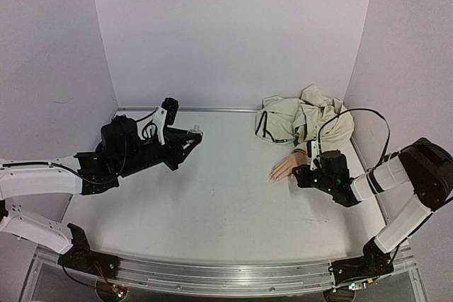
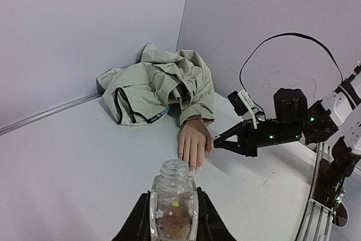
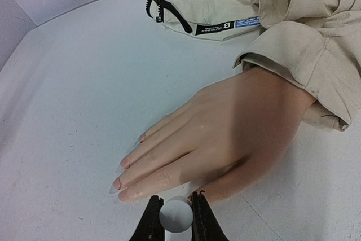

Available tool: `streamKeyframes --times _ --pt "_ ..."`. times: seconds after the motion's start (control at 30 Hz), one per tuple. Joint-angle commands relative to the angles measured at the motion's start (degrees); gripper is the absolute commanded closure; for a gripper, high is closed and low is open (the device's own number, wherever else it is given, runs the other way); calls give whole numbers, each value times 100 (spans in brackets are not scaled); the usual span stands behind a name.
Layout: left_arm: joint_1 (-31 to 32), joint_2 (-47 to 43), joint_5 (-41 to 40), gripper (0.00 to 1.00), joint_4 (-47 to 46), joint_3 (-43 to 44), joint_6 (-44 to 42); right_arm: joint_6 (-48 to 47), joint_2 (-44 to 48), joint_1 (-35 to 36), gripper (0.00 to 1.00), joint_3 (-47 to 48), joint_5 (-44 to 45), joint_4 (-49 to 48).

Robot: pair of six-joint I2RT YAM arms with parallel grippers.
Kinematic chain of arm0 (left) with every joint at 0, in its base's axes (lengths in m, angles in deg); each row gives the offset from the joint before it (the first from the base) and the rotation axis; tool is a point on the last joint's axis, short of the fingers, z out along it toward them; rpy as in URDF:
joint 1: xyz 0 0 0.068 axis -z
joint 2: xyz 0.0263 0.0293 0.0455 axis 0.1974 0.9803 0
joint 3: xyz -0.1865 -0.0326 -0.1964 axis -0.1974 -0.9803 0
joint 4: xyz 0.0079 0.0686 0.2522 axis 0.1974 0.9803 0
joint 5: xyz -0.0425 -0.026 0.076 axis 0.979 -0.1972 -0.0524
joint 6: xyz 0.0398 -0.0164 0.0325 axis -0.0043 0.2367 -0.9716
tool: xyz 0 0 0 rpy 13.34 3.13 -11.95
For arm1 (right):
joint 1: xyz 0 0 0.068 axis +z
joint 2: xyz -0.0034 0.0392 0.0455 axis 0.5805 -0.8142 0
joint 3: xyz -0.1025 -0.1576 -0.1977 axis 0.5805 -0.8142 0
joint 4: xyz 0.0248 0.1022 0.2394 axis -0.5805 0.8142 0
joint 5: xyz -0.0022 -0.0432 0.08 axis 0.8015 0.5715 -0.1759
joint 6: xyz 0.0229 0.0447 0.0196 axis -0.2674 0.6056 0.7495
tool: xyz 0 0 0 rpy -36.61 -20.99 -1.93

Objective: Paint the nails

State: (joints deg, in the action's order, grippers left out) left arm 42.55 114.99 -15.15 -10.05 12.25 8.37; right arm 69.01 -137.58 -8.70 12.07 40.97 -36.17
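The right gripper [image 3: 176, 218] is closed, its black jaws pinching a small white round piece [image 3: 176, 216] seen end-on. It sits low, just beside the thumb side of the pale pinkish-tan mannequin hand [image 3: 225, 134], with the tips close to the fingers. Behind it the wrist is level and the white forearm stretches back low to the right of the hand.

The hand lies palm down on the white tabletop [image 1: 212, 210], fingers together. Its nails [image 3: 117, 184], long, pale and pointed, are at the fingertips just ahead of these jaws. The wrist disappears into the cuff of a crumpled beige jacket [image 3: 282, 9] heaped beyond the hand.

The left gripper [image 2: 174, 221] is clamped on a small clear glass bottle [image 2: 174, 204] with an open neck and coloured flecks inside. It is well apart from the hand and points toward the fingertips, with the arm reaching out almost horizontally behind it.
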Motion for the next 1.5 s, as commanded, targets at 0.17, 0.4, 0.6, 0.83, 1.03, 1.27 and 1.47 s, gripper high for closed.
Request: streamKeyframes --times 0.17,0.4,0.6,0.83,1.03,1.27,1.47 --pt "-32 -138 -121 100 -249 72 -69 10 155 29 100 72 -308 -321" --pt "-32 -163 -118 100 -231 71 -98 140 878 27 100 151 194 603" --pt "-32 -94 -99 100 -240 79 -47 74 920 22 100 356 715 937" --pt "-32 -183 -137 100 -231 61 -75 -95 493 20 100 263 475 336" --pt "-32 -168 -144 100 -231 60 -86 -115 388 32 100 256 419 238" --pt "-32 -175 -146 100 -222 61 -95 -111 263 24 100 289 274 218" --pt "-32 -166 -148 100 -222 70 -104 -89 266 28 100 251 243 242"
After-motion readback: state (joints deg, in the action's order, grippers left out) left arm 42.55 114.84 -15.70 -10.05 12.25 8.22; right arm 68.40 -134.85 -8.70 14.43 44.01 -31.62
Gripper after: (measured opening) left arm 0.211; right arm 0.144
